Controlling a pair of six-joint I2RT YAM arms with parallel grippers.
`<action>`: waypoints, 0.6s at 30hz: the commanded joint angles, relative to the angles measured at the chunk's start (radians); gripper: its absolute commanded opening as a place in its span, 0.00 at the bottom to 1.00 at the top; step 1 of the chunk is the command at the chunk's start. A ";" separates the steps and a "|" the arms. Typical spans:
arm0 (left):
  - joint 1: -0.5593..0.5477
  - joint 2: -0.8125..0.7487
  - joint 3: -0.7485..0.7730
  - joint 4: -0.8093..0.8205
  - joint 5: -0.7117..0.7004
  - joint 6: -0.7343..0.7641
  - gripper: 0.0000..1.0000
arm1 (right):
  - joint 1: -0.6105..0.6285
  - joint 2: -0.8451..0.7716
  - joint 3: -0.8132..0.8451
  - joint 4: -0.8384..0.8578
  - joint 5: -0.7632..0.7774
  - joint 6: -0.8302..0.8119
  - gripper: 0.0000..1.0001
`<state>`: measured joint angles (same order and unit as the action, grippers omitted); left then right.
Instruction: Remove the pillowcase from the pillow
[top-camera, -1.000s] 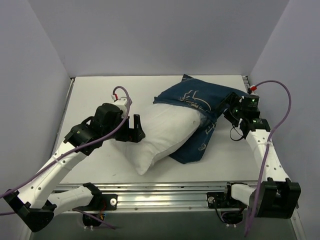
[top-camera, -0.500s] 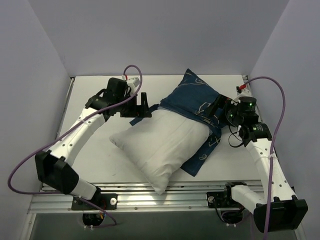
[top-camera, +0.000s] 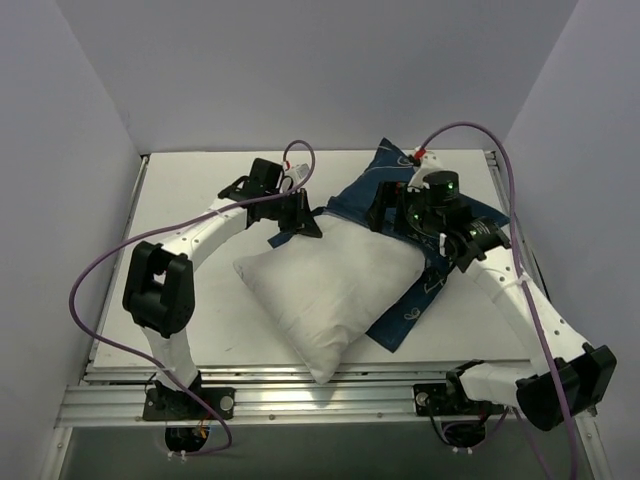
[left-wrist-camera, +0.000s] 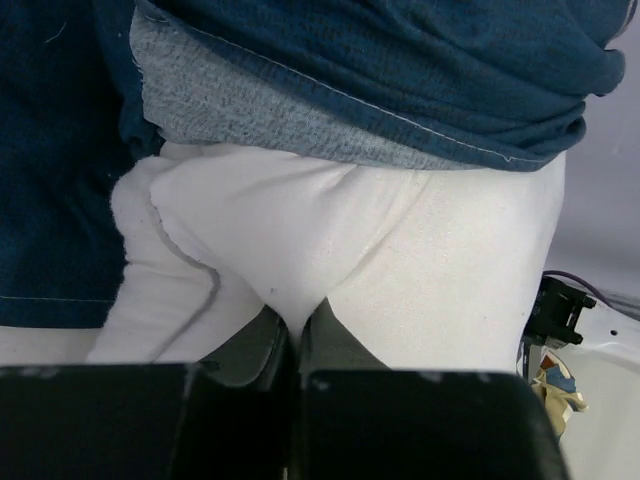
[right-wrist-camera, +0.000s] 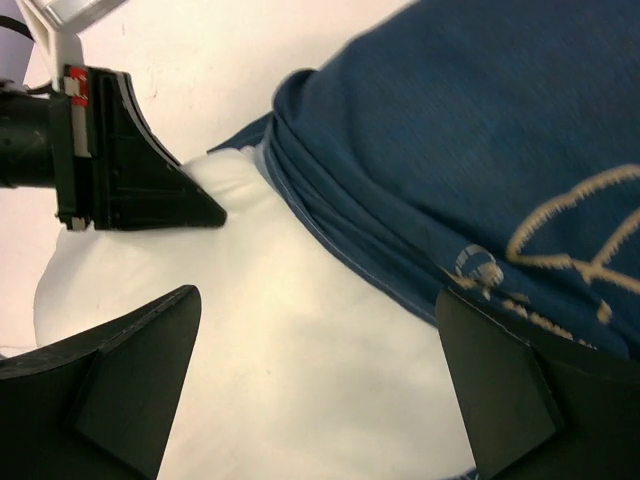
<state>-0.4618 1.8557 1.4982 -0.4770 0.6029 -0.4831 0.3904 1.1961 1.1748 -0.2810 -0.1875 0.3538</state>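
The white pillow (top-camera: 325, 290) lies across the middle of the table, its far right end still inside the navy pillowcase (top-camera: 400, 185). My left gripper (top-camera: 300, 222) is shut on the pillow's far edge, beside the pillowcase's rim. In the left wrist view a fold of white pillow (left-wrist-camera: 400, 260) is pinched between the fingertips, just below the pillowcase (left-wrist-camera: 400, 70) hem. My right gripper (top-camera: 388, 212) hovers open over the pillowcase's rim. In the right wrist view its wide-apart fingers (right-wrist-camera: 110, 390) straddle the pillow (right-wrist-camera: 300, 330) beside the bunched pillowcase (right-wrist-camera: 480, 150), holding nothing.
The white table (top-camera: 204, 353) is boxed in by pale walls on three sides. An aluminium rail (top-camera: 300, 400) runs along the near edge by the arm bases. Purple cables (top-camera: 100, 270) loop off both arms.
My left arm swung to the pillow's far edge by the pillowcase's rim and shut on it. My right gripper moved left over the pillowcase and stayed open. The pillow shifted slightly.
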 joint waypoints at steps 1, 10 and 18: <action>-0.015 -0.035 0.026 0.065 0.034 0.013 0.02 | 0.059 0.071 0.126 -0.004 0.111 -0.085 0.99; -0.095 -0.223 0.180 -0.192 -0.216 0.193 0.02 | 0.185 0.316 0.339 -0.018 0.249 -0.236 0.95; -0.126 -0.286 0.160 -0.232 -0.325 0.202 0.02 | 0.189 0.388 0.209 0.103 0.299 -0.223 0.84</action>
<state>-0.5858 1.6306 1.6184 -0.7383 0.3141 -0.2993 0.5777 1.5791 1.4322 -0.2337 0.0345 0.1490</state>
